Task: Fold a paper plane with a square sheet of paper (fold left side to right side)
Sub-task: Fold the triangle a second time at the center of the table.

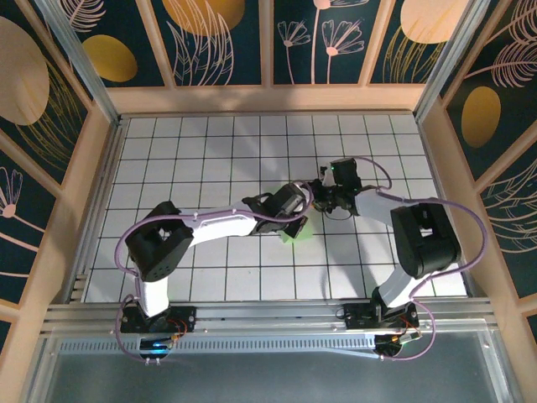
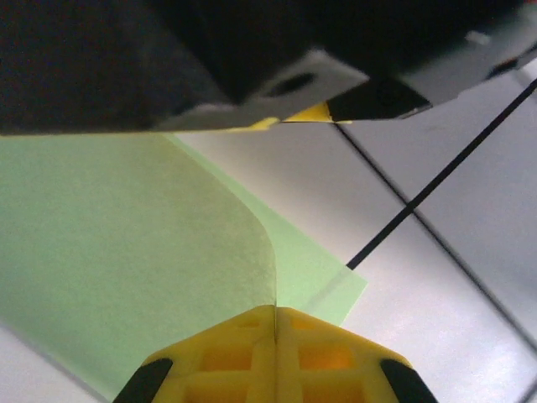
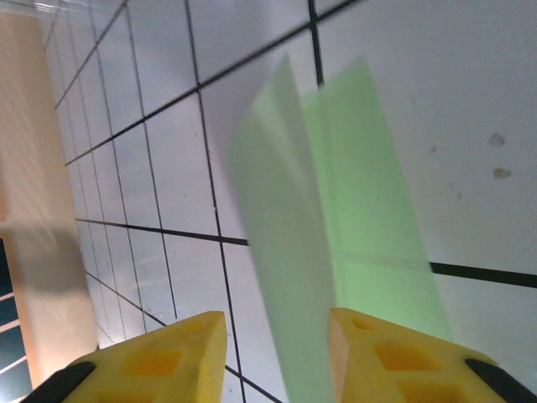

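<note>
The square sheet of paper, pale green, lies partly folded on the white grid tiles at mid-table, half hidden under both grippers. In the left wrist view one layer of the sheet curves up off the lower layer, and my left gripper is shut on its raised edge. In the top view that gripper sits just above the sheet. My right gripper stands open, and a lifted flap of the sheet runs between its yellow fingers without being pinched. From above it is right beside the left one.
The tiled table is fenced by wooden walls at the back and on both sides. The arms' bases stand on a metal rail at the near edge. Purple cables loop off both arms.
</note>
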Controlling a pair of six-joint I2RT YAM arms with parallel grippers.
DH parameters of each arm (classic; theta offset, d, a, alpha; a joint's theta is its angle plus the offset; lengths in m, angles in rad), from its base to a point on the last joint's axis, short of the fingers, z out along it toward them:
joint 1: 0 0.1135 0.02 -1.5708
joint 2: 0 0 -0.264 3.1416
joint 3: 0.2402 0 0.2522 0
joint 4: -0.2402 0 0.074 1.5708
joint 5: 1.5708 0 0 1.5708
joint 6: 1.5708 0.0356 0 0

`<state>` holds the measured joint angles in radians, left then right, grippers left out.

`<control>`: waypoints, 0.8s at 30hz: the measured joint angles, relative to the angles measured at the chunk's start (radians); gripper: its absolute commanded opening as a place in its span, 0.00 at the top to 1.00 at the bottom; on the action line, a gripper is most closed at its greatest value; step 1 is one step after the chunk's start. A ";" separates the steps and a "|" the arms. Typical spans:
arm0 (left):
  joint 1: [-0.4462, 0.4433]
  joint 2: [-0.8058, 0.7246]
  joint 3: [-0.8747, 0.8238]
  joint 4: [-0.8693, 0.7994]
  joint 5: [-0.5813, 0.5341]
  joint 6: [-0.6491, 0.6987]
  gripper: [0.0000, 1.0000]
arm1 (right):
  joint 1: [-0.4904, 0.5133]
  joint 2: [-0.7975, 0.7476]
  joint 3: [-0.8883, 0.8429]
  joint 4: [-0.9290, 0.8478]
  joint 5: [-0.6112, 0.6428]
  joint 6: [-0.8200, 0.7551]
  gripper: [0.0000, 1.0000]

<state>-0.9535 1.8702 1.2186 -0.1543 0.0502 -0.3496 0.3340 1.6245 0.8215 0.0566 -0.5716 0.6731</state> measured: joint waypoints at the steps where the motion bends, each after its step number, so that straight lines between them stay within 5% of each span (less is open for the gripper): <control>1: 0.021 -0.010 -0.013 0.024 0.046 -0.017 1.00 | -0.007 -0.023 0.000 -0.010 0.007 -0.014 0.59; 5: 0.106 -0.031 -0.074 0.119 0.202 -0.092 1.00 | -0.035 -0.111 -0.036 -0.028 0.031 -0.059 0.66; 12: 0.168 -0.025 -0.146 0.238 0.385 -0.196 1.00 | -0.044 -0.197 -0.144 -0.076 0.031 -0.113 0.98; 24: 0.200 0.006 -0.211 0.343 0.452 -0.285 1.00 | 0.113 -0.128 -0.241 -0.025 0.031 -0.064 1.00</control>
<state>-0.7540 1.8763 1.0077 0.1886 0.5022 -0.6342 0.4465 1.4963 0.5804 0.0315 -0.5404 0.6094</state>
